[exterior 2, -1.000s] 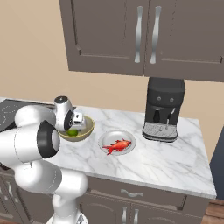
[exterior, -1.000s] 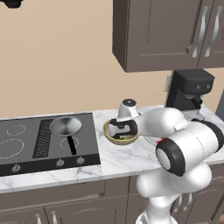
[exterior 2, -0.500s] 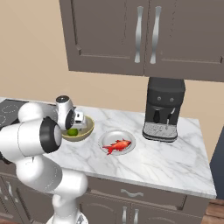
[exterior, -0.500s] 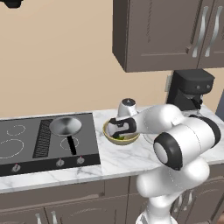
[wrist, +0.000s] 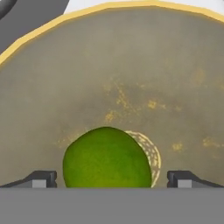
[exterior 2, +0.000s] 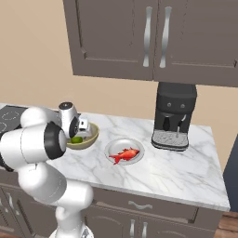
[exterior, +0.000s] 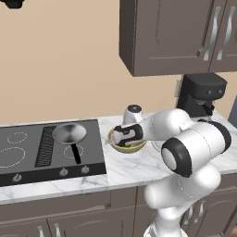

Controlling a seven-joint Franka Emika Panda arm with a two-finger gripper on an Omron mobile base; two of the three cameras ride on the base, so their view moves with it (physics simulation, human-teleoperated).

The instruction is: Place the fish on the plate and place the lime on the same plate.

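I've got the gripper (wrist: 112,179) spread wide inside the tan bowl (wrist: 131,65); lime (wrist: 106,158) sits bottom centre of hand view, dead between the fingertips (wrist: 39,178); fish (exterior 2: 124,155) already on plate (exterior 2: 111,148), mid-frame right base view.

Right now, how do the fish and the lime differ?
The fish is red-orange and flat with a forked tail; the lime is green and round. The fish lies on the plate, while the lime sits in the tan bowl. The open gripper hangs over the lime with a fingertip on either side; nothing is near the fish. Both are small and rest in round dishes on the marble counter.
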